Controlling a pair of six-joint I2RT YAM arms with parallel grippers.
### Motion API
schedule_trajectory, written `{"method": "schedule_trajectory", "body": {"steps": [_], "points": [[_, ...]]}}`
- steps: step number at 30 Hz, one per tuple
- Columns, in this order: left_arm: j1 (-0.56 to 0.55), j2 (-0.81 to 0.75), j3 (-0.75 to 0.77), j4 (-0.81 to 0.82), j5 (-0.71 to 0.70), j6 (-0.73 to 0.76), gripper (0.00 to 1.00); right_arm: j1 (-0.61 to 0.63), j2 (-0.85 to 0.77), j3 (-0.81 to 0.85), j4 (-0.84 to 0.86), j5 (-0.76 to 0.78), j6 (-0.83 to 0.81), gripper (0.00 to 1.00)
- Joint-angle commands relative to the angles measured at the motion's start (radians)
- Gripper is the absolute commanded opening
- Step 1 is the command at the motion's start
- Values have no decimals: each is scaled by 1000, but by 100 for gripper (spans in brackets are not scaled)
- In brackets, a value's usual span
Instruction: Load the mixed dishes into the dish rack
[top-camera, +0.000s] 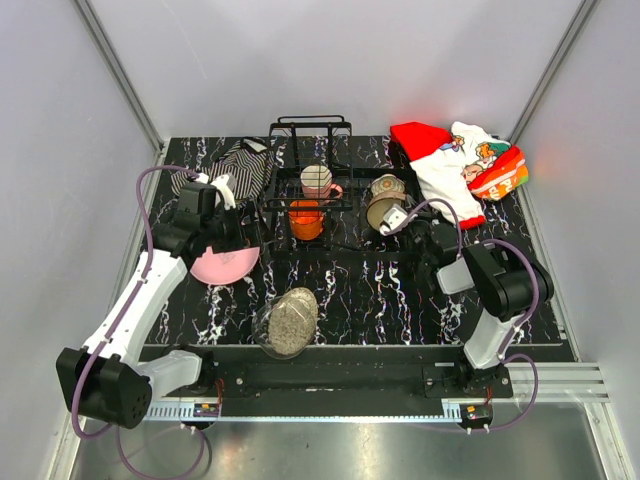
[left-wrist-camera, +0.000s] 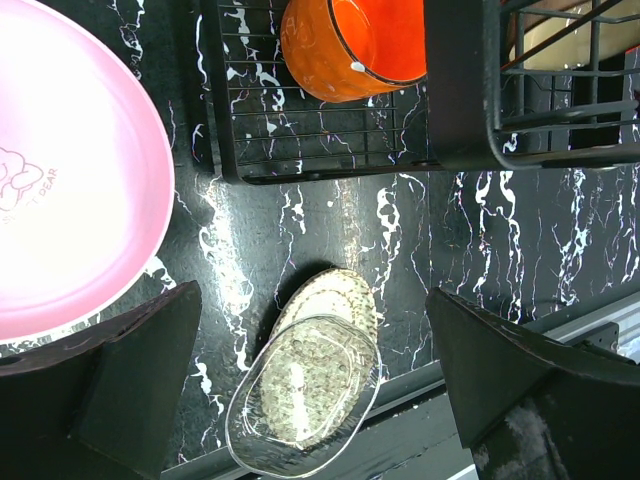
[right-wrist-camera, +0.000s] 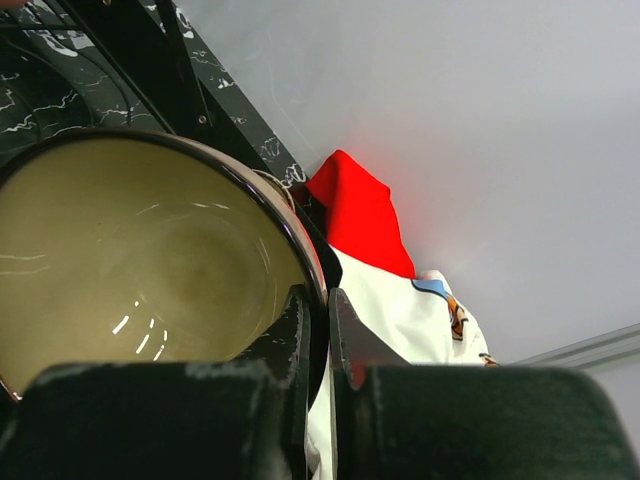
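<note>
Two of the mixed dishes can be seen standing inside the dish rack (left-wrist-camera: 330, 140): the cream-pink mug (top-camera: 318, 181) near its middle, and the small orange cup (top-camera: 306, 219) just in front of the mug, at the near end of the rack. The rack itself sits at the middle of the far edge of the table (top-camera: 380, 290). The right gripper (right-wrist-camera: 318, 300) has its jaws pressed narrow on the rim of the brownish bowl (top-camera: 384, 200), one finger inside and one outside. The bowl is tipped on its side over the lower tray in the right part of the rack; whether it touches the surface cannot be told. The left gripper (left-wrist-camera: 312, 300) is spread wide and holds nothing. It hangs toward the left edge, close to the pink round plate (top-camera: 225, 264), which lies flat on the surface to the left of the rack. The tan-gold patterned plate (top-camera: 292, 320) lies at the middle of the near edge, well apart from the rack. The small floral patterned cup cannot be made out in any view. The task seems less than half done: the bowl is the step in hand, and at least the two plates are left.
</note>
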Motion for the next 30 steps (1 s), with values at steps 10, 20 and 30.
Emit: {"method": "schedule_trajectory", "body": {"steps": [10,20,30], "points": [[7,-26,-20,60,36,-12,99,-4,-32,-69,162,-24,31,0],[6,-28,-25,66,39,-9,99,-3,-33,81,162,54,11,0],[9,-25,-25,68,40,1,99,-3,83,216,165,25,-271,0]]}}
